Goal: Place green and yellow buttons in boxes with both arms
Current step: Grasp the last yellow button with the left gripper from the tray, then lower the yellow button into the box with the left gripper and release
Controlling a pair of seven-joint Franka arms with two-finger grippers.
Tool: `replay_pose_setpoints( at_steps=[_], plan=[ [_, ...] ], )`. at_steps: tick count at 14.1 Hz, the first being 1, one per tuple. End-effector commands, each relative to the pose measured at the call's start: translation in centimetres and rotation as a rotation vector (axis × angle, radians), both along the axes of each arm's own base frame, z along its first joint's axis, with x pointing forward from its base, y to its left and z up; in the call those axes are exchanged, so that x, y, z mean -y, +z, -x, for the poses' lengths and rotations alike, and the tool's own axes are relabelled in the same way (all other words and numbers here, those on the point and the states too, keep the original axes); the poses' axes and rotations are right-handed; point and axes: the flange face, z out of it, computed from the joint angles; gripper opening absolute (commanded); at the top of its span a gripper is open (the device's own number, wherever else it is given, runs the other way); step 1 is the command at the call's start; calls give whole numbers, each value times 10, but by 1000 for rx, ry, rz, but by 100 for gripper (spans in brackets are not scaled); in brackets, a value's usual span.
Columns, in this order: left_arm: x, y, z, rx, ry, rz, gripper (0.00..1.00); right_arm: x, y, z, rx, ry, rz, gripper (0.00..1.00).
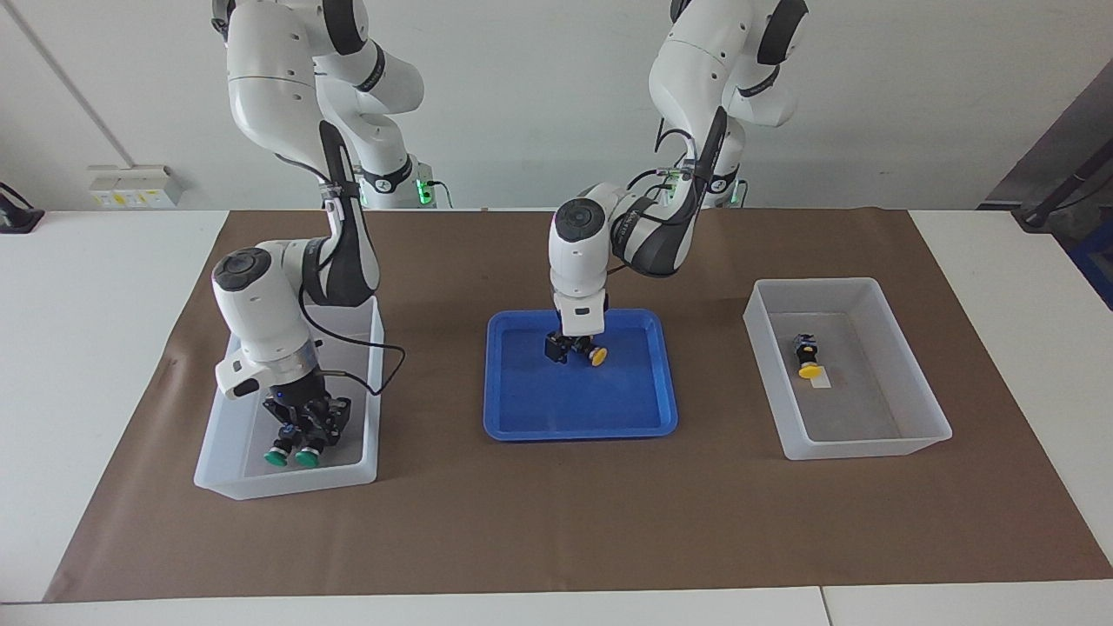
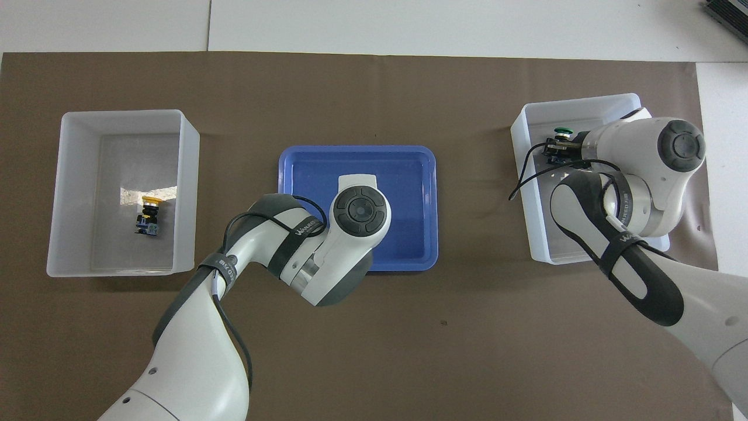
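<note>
L fingers [image 1: 574, 349] gripping yellow button [image 1: 596, 356] over tray [image 1: 522, 417], R fingers [image 1: 300, 439] unclear in box [image 1: 217, 469]

In the overhead view the left arm's wrist covers the left gripper [image 1: 571, 348] and the yellow button [image 1: 596, 356] at centre frame (both show only in the facing view). At right, the right arm's wrist hides one green button [image 1: 279, 456]. Both arms are cut off at the bottom edge.

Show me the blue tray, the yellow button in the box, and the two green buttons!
blue tray [image 1: 574, 426]: facing view, its rim.
yellow button [image 1: 810, 371]: facing view, its cap.
green buttons [image 1: 293, 458]: facing view, between the two caps.
</note>
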Motion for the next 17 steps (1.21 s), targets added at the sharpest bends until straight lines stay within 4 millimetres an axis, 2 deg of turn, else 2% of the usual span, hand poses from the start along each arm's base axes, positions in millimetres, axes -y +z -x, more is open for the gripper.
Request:
replay_pose_setpoints(
  at_steps=[1, 2, 3, 4, 5, 6, 8, 11, 13, 14, 16, 17],
  plan=[
    [-7, 16, -3, 46, -14, -7, 0, 9, 5, -3, 25, -9, -16, 65],
    [-7, 21, -9, 50, -10, -7, 0, 7, 13, -4, 36, -6, -15, 78],
    [-10, 35, -19, 52, -4, -9, 0, 1, 23, -3, 45, 2, -15, 98],
    [-17, 48, -30, 51, -7, -14, 0, -2, 41, -2, 62, 6, -16, 100],
    [-35, 64, -43, 54, -6, -15, 0, -2, 57, 1, 57, 9, -15, 100],
    [-59, 92, -53, 74, 2, -5, 0, -2, 73, 5, 41, 10, -17, 100],
    [-119, 135, -75, 75, -13, -5, 0, -5, 109, 18, 10, 19, -19, 100],
    [-211, 170, -102, 56, -45, 29, 0, -15, 158, 44, -58, 54, -20, 100],
    [-270, 173, -116, 22, -106, 15, 0, -33, 193, 62, -73, 85, -17, 100],
    [-303, 171, -121, 19, -139, 16, 0, -34, 208, 70, -83, 97, -4, 100],
    [-365, 159, -122, 19, -227, 13, 0, -34, 233, 82, -132, 102, -1, 100],
    [-388, 150, -118, 35, -270, 9, 0, -35, 247, 85, -158, 115, 0, 100]
  ],
)
